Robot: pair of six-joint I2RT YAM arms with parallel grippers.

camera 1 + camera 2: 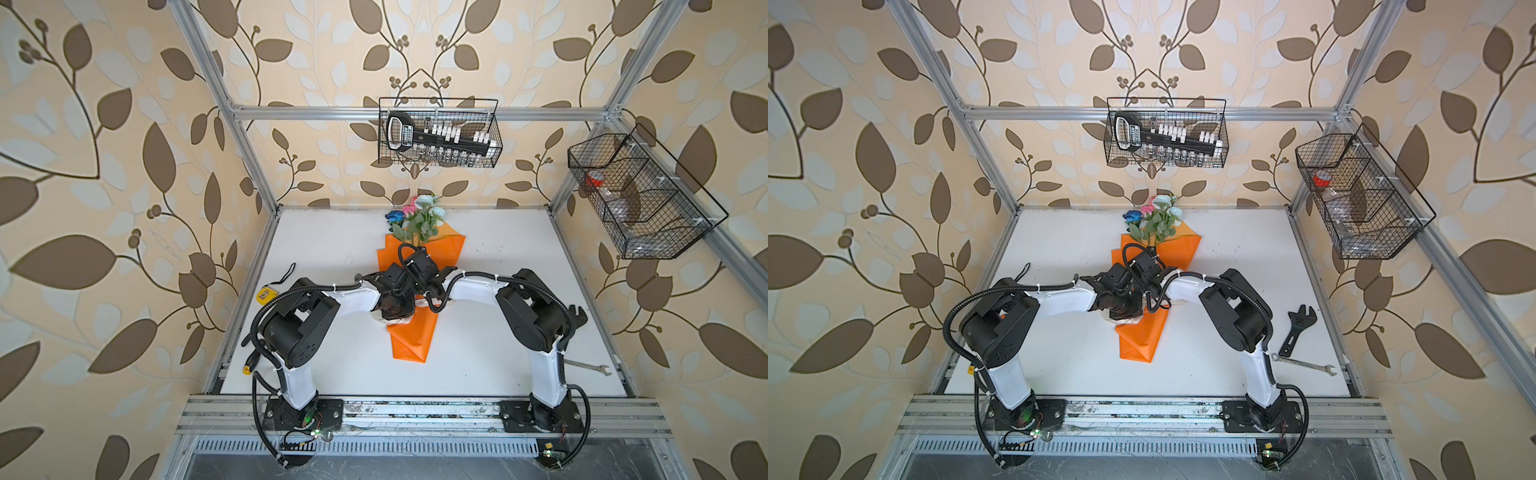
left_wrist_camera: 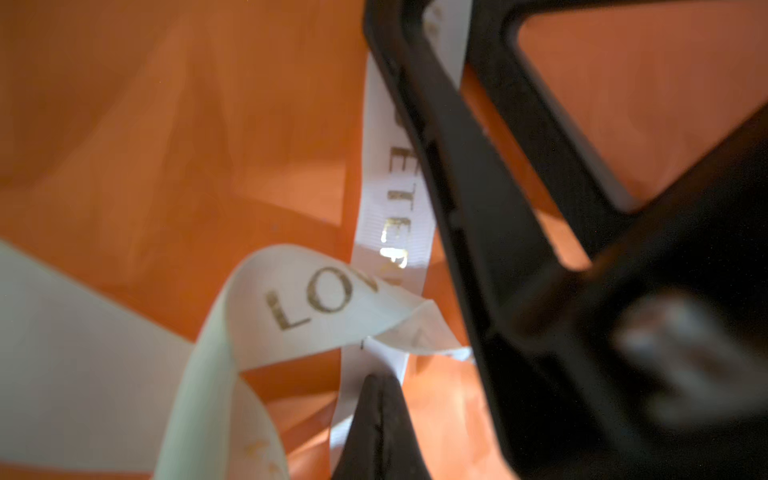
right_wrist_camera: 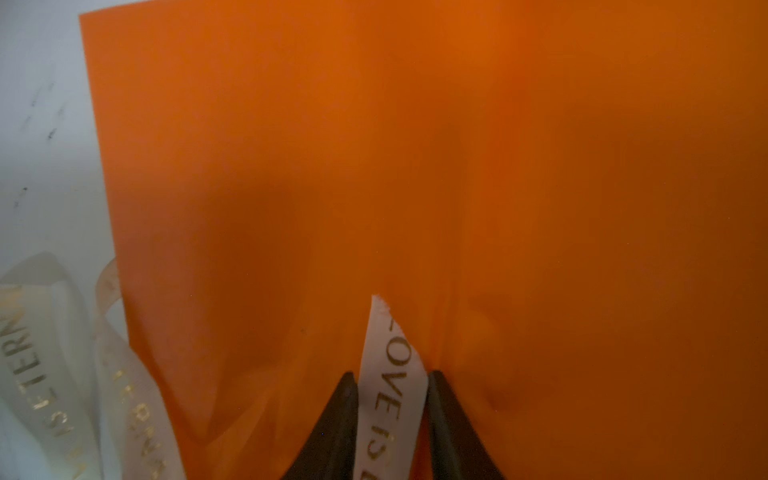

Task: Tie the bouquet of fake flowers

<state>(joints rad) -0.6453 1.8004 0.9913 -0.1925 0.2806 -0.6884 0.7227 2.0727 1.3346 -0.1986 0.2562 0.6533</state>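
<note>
**Both top views:** the bouquet of fake flowers (image 1: 409, 336) (image 1: 1140, 336) lies at the middle of the white table (image 1: 498, 332), with its blooms toward the table's far edge.

**Left wrist view:** the left gripper (image 2: 374, 386) is pressed together at the cream ribbon (image 2: 316, 299); whether it pinches the ribbon cannot be told.

**Right wrist view:** the right gripper (image 3: 392, 378) has its jaws spread, with the ribbon's end between them.

A robotics lab workcell is suggested: a white tabletop (image 1: 498, 332) is enclosed by a silver aluminium-profile frame (image 1: 332, 113), beige leaf-patterned wallpaper (image 1: 104, 166) is hung behind, and tools (image 1: 440, 137) are kept in black wire baskets (image 1: 660, 243).
</note>
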